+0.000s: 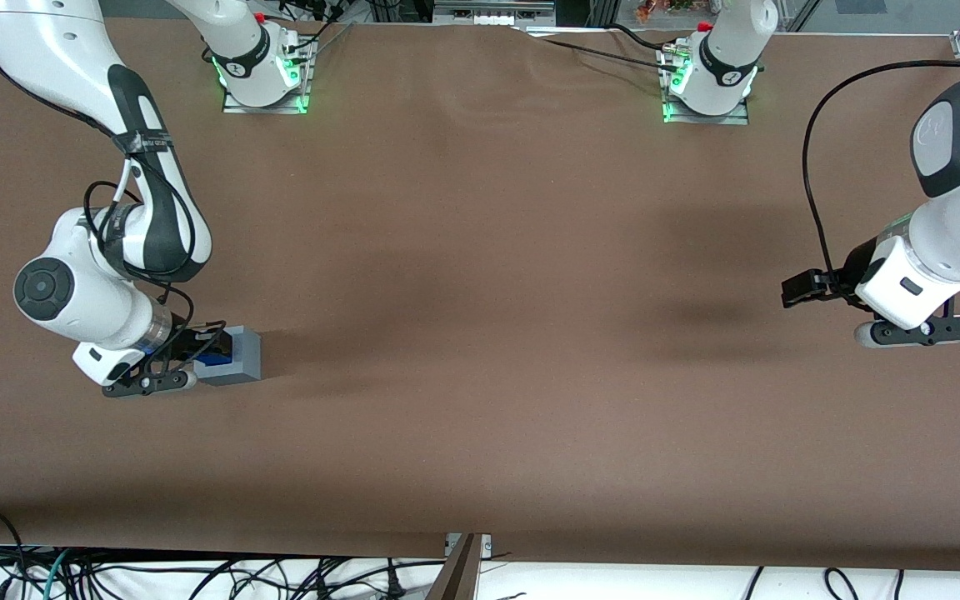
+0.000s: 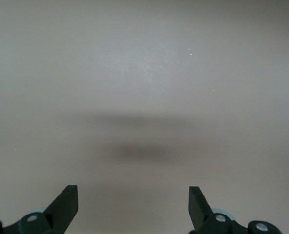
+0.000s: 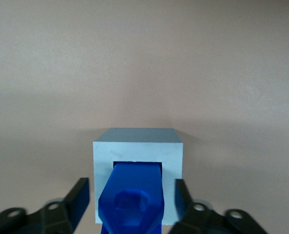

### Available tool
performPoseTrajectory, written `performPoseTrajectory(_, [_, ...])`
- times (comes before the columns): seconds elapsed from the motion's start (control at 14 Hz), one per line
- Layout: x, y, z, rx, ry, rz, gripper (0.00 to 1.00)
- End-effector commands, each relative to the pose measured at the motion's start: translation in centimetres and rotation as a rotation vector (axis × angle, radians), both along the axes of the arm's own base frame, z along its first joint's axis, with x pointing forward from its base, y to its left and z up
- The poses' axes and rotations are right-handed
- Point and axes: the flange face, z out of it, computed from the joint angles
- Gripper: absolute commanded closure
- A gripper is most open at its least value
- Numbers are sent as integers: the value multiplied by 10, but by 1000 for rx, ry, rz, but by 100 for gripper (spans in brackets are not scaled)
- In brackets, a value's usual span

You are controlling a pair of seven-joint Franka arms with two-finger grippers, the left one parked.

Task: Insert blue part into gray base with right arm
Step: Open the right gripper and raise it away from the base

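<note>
The gray base (image 3: 137, 145) stands on the brown table with its recess facing my right arm's gripper (image 3: 131, 191). The blue part (image 3: 132, 197) sits in that recess and juts out toward the wrist. The black fingers (image 3: 79, 195) stand either side of the blue part, with a gap showing on both sides, so the gripper is open. In the front view the gray base (image 1: 245, 354) is at the working arm's end of the table. There the blue part (image 1: 215, 360) shows at the base's opening, and the gripper (image 1: 190, 348) is right beside it, low over the table.
The brown table cover (image 1: 480, 350) spreads wide around the base. Two arm mounts (image 1: 263, 75) (image 1: 707, 79) stand farthest from the front camera. Cables (image 1: 113, 575) lie below the table's front edge.
</note>
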Motion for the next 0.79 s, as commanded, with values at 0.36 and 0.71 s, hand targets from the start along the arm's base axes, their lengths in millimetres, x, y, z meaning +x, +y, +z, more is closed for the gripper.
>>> performPoseTrajectory(0.36, [-31,2,144,37,-6,16,0])
performPoseTrajectory(0.71, [-80,-4,232,51,44,20,0])
